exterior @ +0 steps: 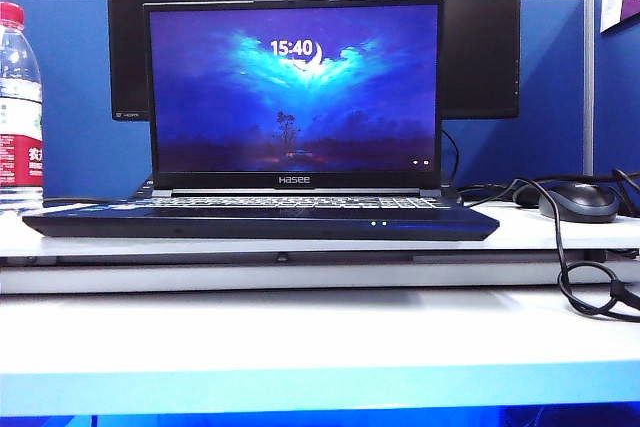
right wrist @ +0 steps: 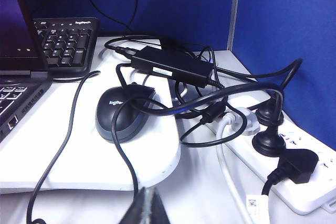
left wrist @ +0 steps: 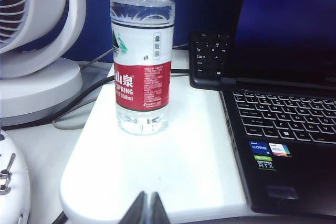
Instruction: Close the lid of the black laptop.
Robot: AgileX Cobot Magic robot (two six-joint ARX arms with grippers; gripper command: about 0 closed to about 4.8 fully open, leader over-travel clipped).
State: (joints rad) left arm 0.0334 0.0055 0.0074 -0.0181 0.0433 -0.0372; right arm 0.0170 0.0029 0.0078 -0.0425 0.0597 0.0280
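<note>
The wide black Hasee laptop (exterior: pixel 262 215) sits open on a white raised board (left wrist: pixel 168 166) in the middle of the desk, its front edge showing 2 small green-white lights. Its lid (exterior: pixel 294 89), the thin black screen panel, stands upright with a blue lock-screen picture reading 15:40. Behind it rises a larger black monitor (exterior: pixel 480 37). A separate black Logitech keyboard (right wrist: pixel 65 40) lies behind the laptop, sticking out past both its sides.

To the laptop's left, a clear plastic water bottle with a red and white label (left wrist: pixel 143 56) stands upright on the board, with a white desk fan (left wrist: pixel 37 40) farther left. To the right lie a dark grey Logitech mouse (right wrist: pixel 123 111), a black power brick (right wrist: pixel 173 66), tangled black cables and a white power strip (right wrist: pixel 294 177) holding black plugs.

The left gripper (left wrist: pixel 145 209) hangs low in front of the bottle, fingertips pressed together, holding nothing. The right gripper (right wrist: pixel 146 207) sits in front of the mouse, tips likewise together and empty.
</note>
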